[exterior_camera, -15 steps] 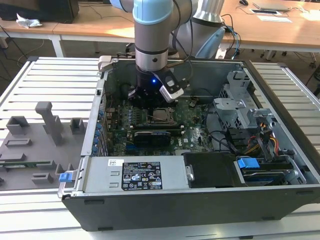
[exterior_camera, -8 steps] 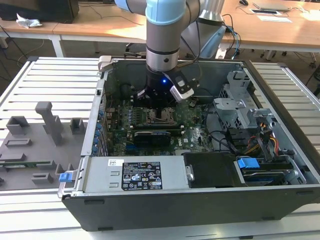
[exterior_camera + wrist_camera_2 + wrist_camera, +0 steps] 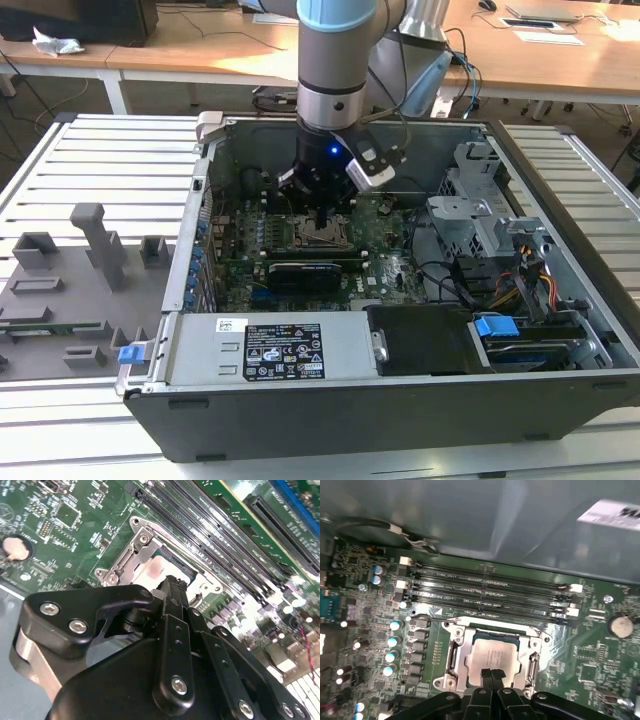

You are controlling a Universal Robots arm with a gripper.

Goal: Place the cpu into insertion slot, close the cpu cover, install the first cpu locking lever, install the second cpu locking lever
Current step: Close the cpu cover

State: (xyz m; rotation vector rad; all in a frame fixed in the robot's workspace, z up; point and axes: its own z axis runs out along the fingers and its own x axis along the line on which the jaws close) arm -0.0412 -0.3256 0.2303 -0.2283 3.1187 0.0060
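Gripper (image 3: 492, 673) pinched closed, tips down at the cpu cover (image 3: 462, 656) edge — cpu (image 3: 495, 652) sits in the insertion slot (image 3: 312, 240), mid-frame in the exterior view

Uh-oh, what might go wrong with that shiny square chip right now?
The end effector, shut, is right at the edge of the chip; pressing too hard might scratch or crack the chip. It is also close to the metal frame around the chip, so a sideways slip might knock that frame crooked.
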